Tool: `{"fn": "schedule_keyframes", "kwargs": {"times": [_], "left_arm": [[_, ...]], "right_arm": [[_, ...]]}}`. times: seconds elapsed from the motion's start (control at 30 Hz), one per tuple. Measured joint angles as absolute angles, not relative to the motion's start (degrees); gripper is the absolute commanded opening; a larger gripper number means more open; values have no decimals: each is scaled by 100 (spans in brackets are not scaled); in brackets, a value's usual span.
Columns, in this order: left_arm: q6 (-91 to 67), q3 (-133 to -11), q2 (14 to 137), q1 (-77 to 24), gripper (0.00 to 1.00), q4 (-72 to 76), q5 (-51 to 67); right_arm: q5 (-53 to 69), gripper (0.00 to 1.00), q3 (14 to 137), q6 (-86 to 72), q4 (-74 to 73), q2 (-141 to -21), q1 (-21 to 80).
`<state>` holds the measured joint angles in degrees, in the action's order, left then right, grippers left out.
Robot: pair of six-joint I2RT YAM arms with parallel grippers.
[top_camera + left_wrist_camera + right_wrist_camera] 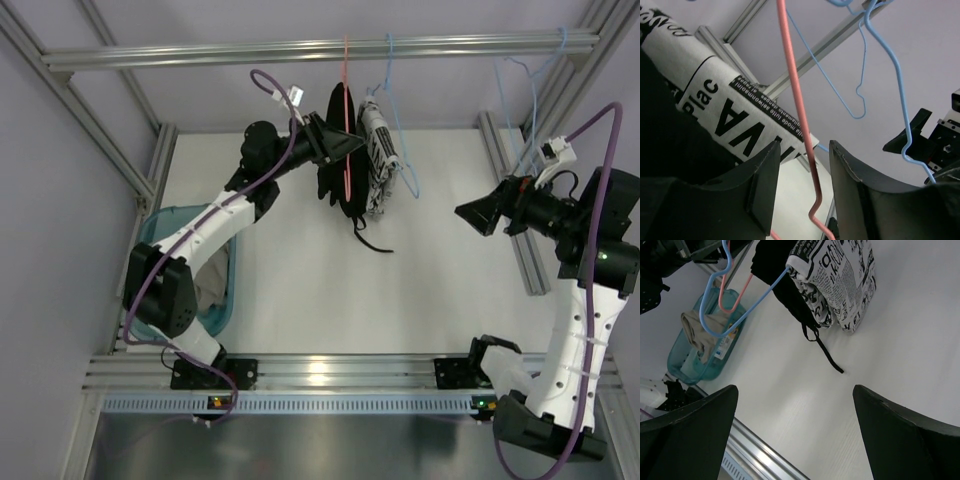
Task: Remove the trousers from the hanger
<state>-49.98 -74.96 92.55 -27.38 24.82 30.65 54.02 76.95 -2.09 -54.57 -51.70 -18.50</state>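
I'm seeing the trousers (343,200) hanging folded over the hanger (347,60), right at the tips of the left claw (343,145) and dropping below them. One drawstring (372,243) is trailing out onto the table (300,290) under the claw. The hanger is hooking onto the top rail (200,55) above the claw. Left claw is sitting released: in its wrist view the pink wire is running down through the gap between the two fingers (762,185), and I'm not reading contact with either one, so it's straddling, not clamping. Black fabric is filling that view just left of the claw's left finger. The patterned garment (378,165) is hanging just past the trousers on the side away from the left claw, on a light blue hanger (393,90); touching the trousers or only beside them, can't tell. Right claw (470,213) is hovering well apart from the trousers, pointing toward them, jaws spread wide and gripping nothing. A second light blue hanger (533,100) is hanging on the rail above the right claw. Behind the left claw, beside that arm's elbow, a teal bin (677,367) is holding a grey-beige cloth (697,330).
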Motion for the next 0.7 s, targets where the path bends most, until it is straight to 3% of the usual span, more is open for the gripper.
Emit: {"fn": "schedule_keyframes", "kwargs": {"times": [0.13, 0.27, 0.4, 0.53, 0.7], "left_arm": [[-5264, -7721, 9452, -2792, 48, 2727, 3063], [-5481, -7826, 9533, -2827, 40, 2910, 3063], [-5669, -7878, 9618, -2847, 14, 2974, 3081], [-5948, -7887, 9653, -2853, 0, 2926, 3011], [-5992, -8090, 9675, -2823, 0, 2821, 3024]], "right_arm": [[5384, 99, 7695, -86, -5572, -5137, -1850], [5356, 100, 7695, 47, -5675, -5133, -1850], [5332, 99, 7695, 99, -5706, -5135, -1850], [5321, 99, 7695, 106, -5706, -5135, -1850], [5330, 99, 7695, 97, -5704, -5135, -1850]]}}
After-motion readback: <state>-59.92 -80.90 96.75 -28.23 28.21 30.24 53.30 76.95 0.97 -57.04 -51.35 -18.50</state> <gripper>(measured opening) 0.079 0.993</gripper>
